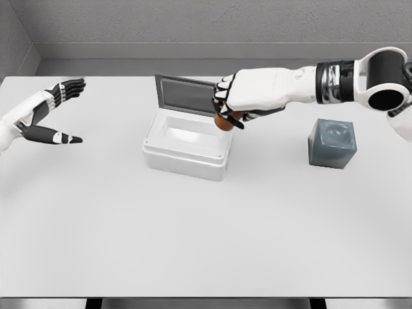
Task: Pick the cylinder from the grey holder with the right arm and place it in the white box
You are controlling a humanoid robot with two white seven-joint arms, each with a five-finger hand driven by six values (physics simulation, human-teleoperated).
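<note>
Plainly, we read no writing or labels on anything. Our right hand (pixel 233 103) has its fingers curled around the cylinder (pixel 223 122), a small brown-orange piece mostly hidden, so we cannot tell its long axis. It hangs over the white box (pixel 187 154) at its right rear corner, well apart from the grey holder (pixel 332 144). Our left hand (pixel 55 109) rests with fingers spread, holding nothing.

Layout around the right hand

Right hand (pixel 233 103) above the back right corner of the box (pixel 187 145), cylinder (pixel 223 121) in its grip. Lid (pixel 185 94) upright just left of the hand. Holder (pixel 332 143) on the table (pixel 206 244), right of and nearer than the hand. Left hand (pixel 55 109) far left, well apart.
</note>
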